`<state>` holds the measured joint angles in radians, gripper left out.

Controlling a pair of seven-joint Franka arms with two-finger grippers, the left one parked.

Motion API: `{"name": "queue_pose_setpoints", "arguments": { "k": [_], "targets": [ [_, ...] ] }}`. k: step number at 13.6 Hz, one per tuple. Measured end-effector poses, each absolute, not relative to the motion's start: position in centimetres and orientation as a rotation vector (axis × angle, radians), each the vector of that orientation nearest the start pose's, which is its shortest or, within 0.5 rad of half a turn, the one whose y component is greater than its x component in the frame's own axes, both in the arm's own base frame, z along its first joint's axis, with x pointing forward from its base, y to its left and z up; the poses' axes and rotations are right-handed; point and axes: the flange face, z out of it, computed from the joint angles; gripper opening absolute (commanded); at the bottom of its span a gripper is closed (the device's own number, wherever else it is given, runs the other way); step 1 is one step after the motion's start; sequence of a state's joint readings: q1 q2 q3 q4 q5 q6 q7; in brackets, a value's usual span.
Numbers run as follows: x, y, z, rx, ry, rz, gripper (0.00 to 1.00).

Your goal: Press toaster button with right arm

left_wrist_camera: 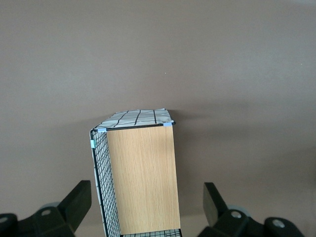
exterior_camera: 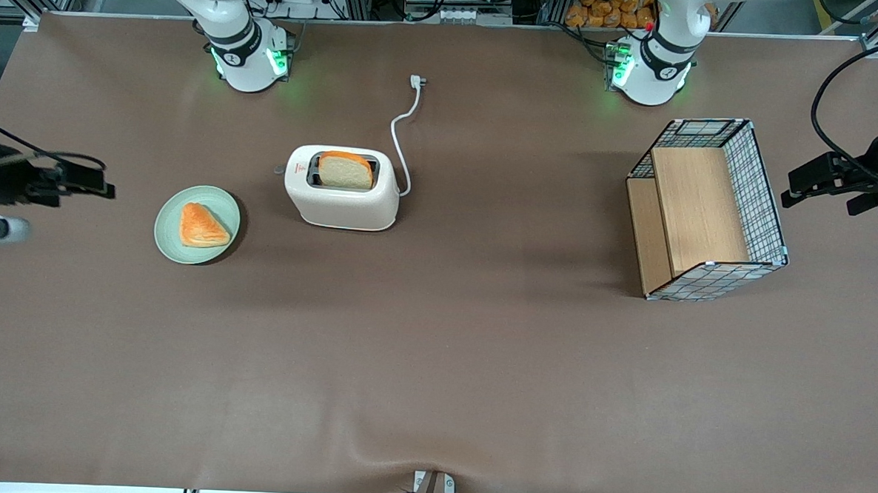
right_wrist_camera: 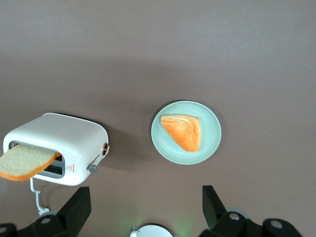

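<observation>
The cream-white toaster [exterior_camera: 341, 198] [right_wrist_camera: 64, 140] stands mid-table with a bread slice [exterior_camera: 346, 170] [right_wrist_camera: 24, 162] in one slot. Its small grey button [exterior_camera: 279, 170] [right_wrist_camera: 93, 168] sticks out of the narrow end that faces the working arm's end of the table. My right arm's gripper [exterior_camera: 90, 183] [right_wrist_camera: 145, 207] hovers above the table at that end, well apart from the toaster. A green plate [exterior_camera: 167, 227] lies between them. The black fingers [right_wrist_camera: 74, 210] are spread wide open with nothing between them.
On the green plate [right_wrist_camera: 210, 133] lies an orange triangular pastry [exterior_camera: 203, 226] [right_wrist_camera: 183, 131]. The toaster's white cord and plug [exterior_camera: 416, 82] trail toward the arm bases. A wire basket with a wooden shelf [exterior_camera: 707, 214] [left_wrist_camera: 140, 173] sits toward the parked arm's end.
</observation>
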<state>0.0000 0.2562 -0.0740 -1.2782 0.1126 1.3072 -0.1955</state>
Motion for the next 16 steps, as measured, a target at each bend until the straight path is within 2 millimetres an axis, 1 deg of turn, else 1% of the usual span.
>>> {"name": "queue_pose_setpoints", "arguments": {
  "k": [2, 4, 6, 8, 13, 16],
  "targets": [
    [59.3, -2.8, 61.9, -3.020, -0.188, 0.284, 1.00],
    [57.8, -3.4, 64.5, -3.043, -0.050, 0.236, 1.00],
    [56.6, -3.8, 66.1, -3.049, 0.040, 0.199, 1.00],
    [56.0, -4.3, 66.5, -3.050, 0.073, 0.164, 1.00],
    [54.0, -4.7, 65.2, -3.043, 0.098, 0.134, 1.00],
    [53.6, -4.7, 65.0, -3.042, 0.116, 0.129, 1.00]
  ]
}}
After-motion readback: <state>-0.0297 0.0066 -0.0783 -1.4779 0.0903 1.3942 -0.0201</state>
